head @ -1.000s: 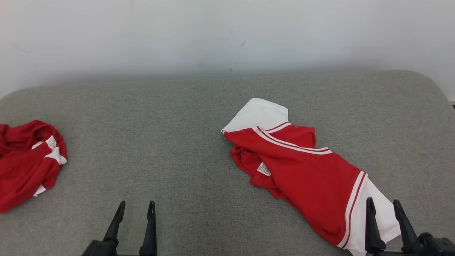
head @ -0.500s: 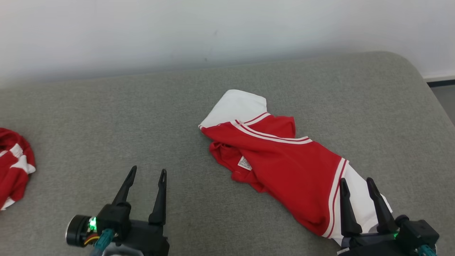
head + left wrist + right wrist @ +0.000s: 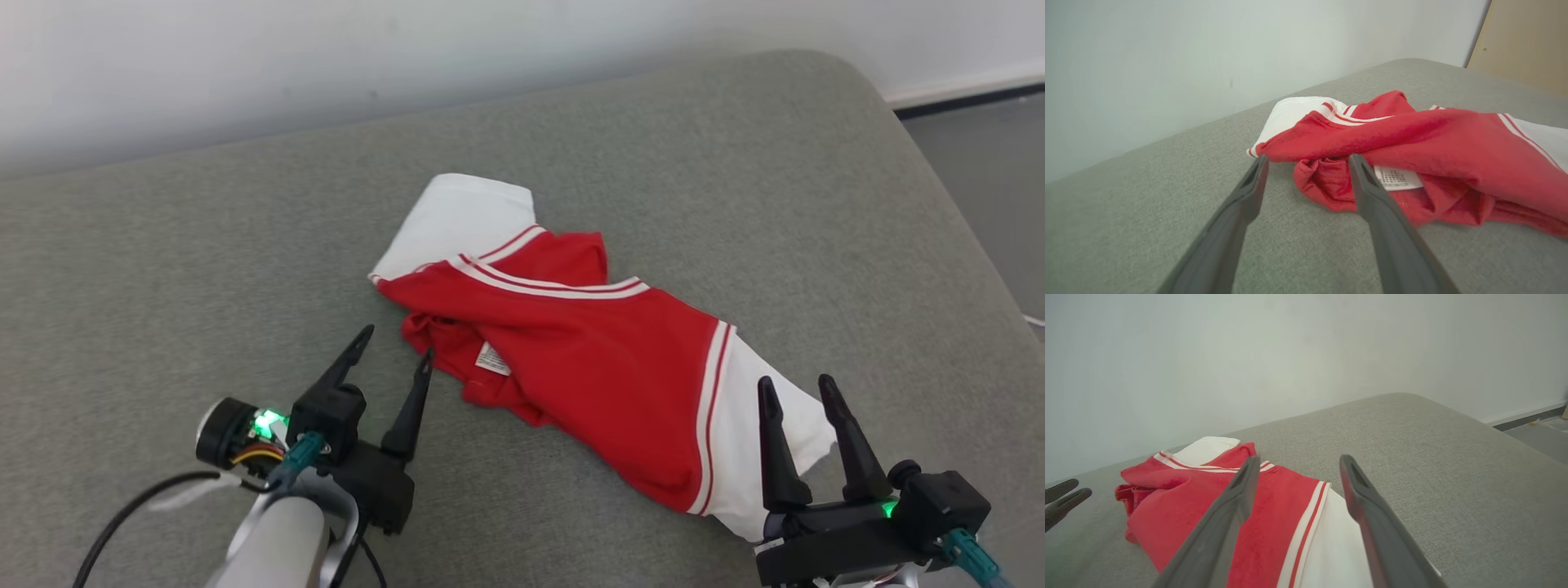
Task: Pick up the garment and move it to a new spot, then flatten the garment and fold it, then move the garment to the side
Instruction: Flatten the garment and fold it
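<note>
The pale wall (image 3: 245,65) runs along the far side, and below it the grey cushion (image 3: 735,180) carries everything, its rounded far right corner showing with a strip of floor (image 3: 980,163) beyond it. The garment (image 3: 588,359), red with white ends and double white stripes, lies crumpled on the right half of the cushion. It slants from a white end (image 3: 465,216) near the middle down to another white end (image 3: 751,425) close to the near edge. My right hand (image 3: 795,379) sits at that near white end, fingers spread and pointing toward the wall, with the cloth under and between them. I cannot tell whether they touch it, and they grip nothing. My left hand (image 3: 397,340) is on the garment's left side, low over the cushion, its fingers also spread wide and empty. Its tips are just beside the bunched red hem. In my left wrist view one finger stands in front of that fold, next to the small white label (image 3: 492,358).
</note>
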